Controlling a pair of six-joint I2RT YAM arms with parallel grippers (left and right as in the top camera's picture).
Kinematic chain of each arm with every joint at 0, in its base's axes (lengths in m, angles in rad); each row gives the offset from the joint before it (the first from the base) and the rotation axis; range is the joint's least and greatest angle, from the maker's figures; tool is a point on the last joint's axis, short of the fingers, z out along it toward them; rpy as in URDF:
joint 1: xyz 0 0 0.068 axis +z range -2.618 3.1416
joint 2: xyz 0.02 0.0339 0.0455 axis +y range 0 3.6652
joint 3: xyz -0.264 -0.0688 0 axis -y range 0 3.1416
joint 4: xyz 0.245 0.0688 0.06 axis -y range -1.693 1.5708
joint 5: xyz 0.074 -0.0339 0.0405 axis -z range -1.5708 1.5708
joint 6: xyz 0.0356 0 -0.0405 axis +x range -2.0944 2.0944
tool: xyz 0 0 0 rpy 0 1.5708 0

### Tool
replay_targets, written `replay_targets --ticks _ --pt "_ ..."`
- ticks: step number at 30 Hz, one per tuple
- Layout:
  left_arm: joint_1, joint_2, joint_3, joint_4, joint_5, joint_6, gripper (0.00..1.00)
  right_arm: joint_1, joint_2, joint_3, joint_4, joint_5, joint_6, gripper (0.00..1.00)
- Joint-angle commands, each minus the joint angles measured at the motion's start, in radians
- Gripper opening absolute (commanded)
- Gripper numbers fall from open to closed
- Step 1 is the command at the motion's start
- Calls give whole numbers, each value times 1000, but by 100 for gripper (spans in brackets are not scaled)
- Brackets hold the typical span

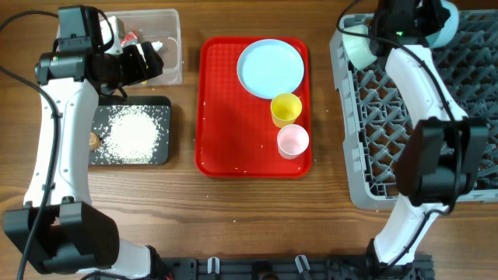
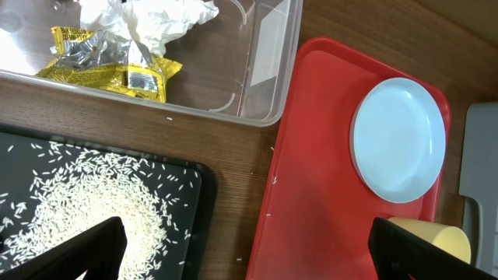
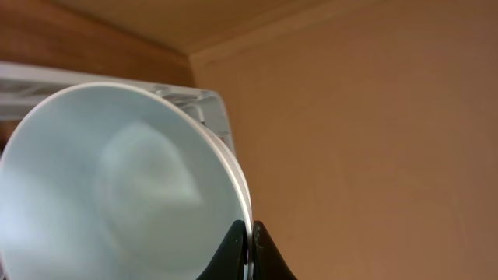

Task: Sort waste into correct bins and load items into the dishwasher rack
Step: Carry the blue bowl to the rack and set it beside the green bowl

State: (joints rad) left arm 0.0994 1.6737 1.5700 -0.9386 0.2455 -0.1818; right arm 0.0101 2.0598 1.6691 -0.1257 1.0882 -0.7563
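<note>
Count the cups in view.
2. The yellow cup is on the red tray, beside the plate; the pink cup is on the same tray, next to the yellow one. The right arm hides part of the rack, so another could be out of sight.

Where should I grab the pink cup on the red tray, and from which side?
Probably by its rim, straight down from above: the pink cup stands upright, mouth open, so one finger fits inside, one outside. Pinch the edge away from the yellow cup, which sits close beside it.
</note>
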Motion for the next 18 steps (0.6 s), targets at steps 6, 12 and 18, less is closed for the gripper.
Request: replay_targets --ticks 6,12,18 --pt "1 -5 5 2 8 -6 100 -39 61 6 34 -96 -56 4" --pt "1 -6 5 2 8 -6 100 -73 91 6 39 -142 -53 4" --pt "1 -5 5 2 8 -6 100 -70 93 6 3 -208 -23 4"
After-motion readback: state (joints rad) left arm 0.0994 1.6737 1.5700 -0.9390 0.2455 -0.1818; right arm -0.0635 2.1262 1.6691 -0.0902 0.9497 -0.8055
